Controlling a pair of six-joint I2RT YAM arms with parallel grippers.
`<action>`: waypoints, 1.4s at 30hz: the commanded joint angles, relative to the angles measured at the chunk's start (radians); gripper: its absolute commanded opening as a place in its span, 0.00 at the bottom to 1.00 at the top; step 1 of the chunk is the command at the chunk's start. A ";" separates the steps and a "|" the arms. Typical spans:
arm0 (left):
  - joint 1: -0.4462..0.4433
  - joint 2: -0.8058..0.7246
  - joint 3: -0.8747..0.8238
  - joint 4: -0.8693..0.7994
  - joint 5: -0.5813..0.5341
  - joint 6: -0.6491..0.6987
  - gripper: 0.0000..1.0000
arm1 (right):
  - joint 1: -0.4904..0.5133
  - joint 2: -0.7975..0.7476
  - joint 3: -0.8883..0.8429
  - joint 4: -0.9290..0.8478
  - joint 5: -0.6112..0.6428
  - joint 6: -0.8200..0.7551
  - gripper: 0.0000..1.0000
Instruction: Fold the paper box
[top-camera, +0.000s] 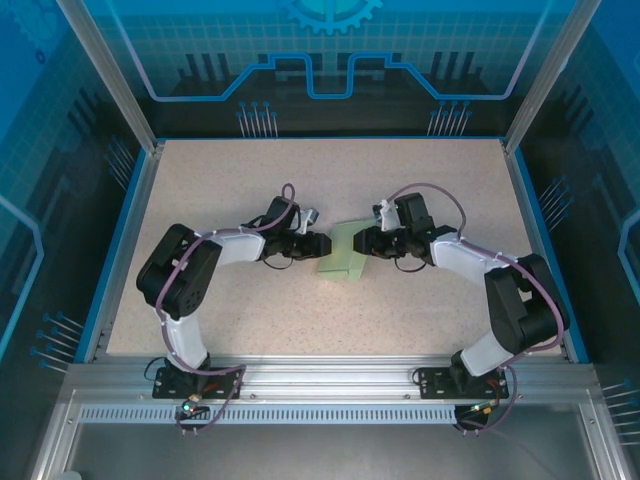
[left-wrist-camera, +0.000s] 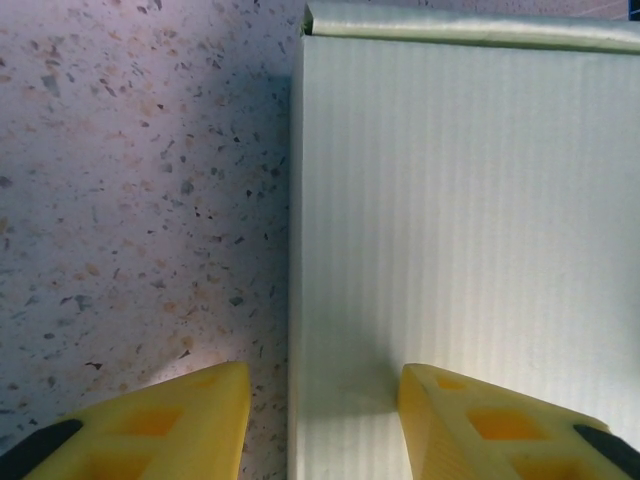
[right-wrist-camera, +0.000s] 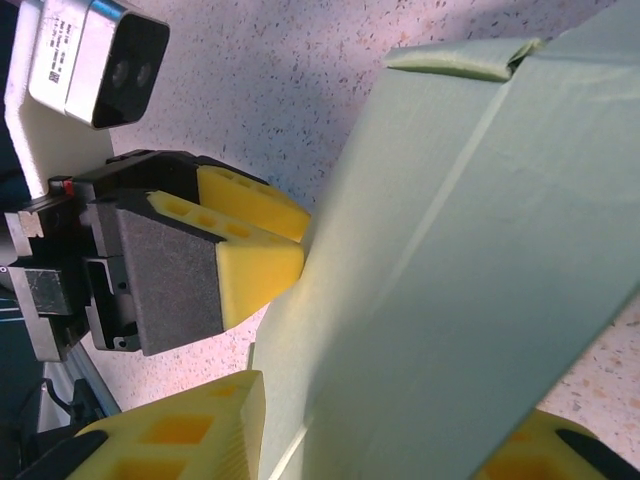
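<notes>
Because its card is thin, light and easily creased, the left gripper (top-camera: 318, 244), fingers apart astride one edge, should pinch the paper box (top-camera: 342, 258), at the middle of the table (top-camera: 230, 190), near its folds, while the right gripper (top-camera: 362, 243) straddles a raised panel, grip unclear.

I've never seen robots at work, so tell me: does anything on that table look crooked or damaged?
Nothing looks torn. The paper box lies half folded between the left tool and right tool: one panel slopes up off the table, and a small flap at its far corner sticks out bent.
</notes>
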 joint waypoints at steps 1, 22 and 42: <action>-0.031 0.043 0.018 -0.030 0.017 0.011 0.46 | 0.037 -0.019 0.048 -0.029 -0.025 -0.024 0.39; -0.037 -0.016 0.022 -0.049 -0.129 0.035 0.54 | 0.114 0.052 0.146 -0.184 0.157 -0.047 0.36; -0.365 -0.547 -0.478 0.292 -0.600 0.047 0.66 | 0.164 0.054 0.170 -0.184 0.227 0.028 0.37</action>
